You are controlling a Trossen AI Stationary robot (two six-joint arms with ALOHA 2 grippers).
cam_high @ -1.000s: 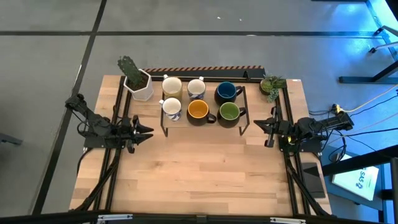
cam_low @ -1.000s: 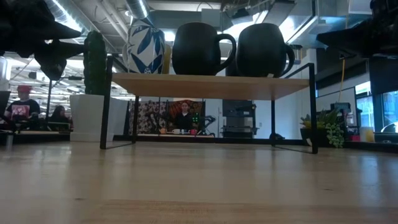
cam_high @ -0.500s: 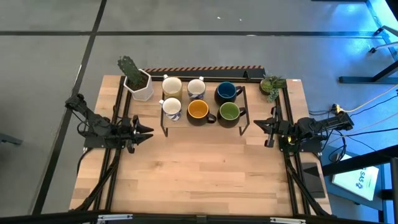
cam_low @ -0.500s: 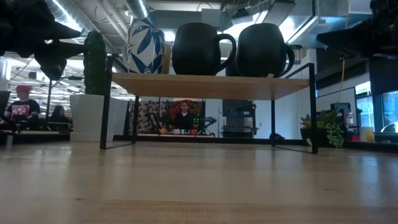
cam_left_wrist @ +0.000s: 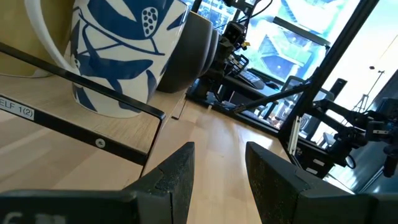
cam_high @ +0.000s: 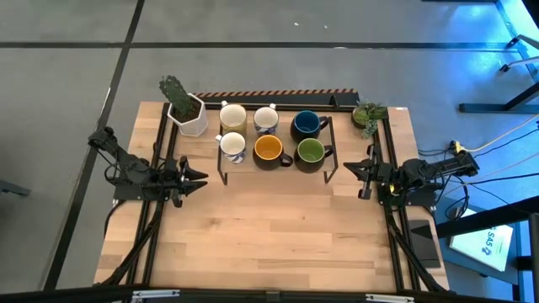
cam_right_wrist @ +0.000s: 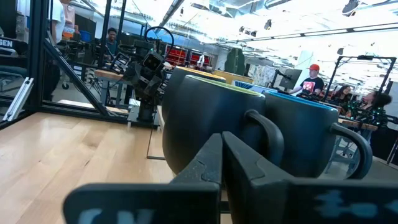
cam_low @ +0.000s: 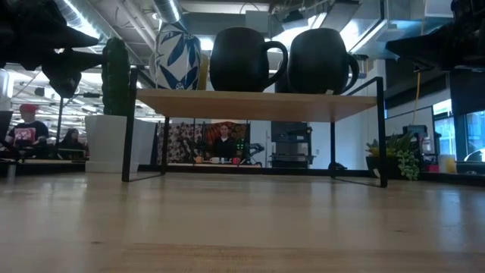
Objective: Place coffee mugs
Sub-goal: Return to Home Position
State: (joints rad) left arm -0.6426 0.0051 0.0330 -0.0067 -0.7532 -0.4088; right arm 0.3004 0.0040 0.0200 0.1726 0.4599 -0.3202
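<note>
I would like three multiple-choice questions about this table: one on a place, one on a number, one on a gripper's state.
1. The cactus pot stands: A) on the shelf; B) beside the shelf, on the left gripper's side; C) at the table's front edge.
2. Mugs on the shelf: A) four; B) six; C) eight.
3. The left gripper is: A) open, empty; B) shut on a mug; C) shut on the pot.
Answers: 1 B, it stands off the shelf's end; 2 B, two rows of three; 3 A, a gap shows between its fingers.
</note>
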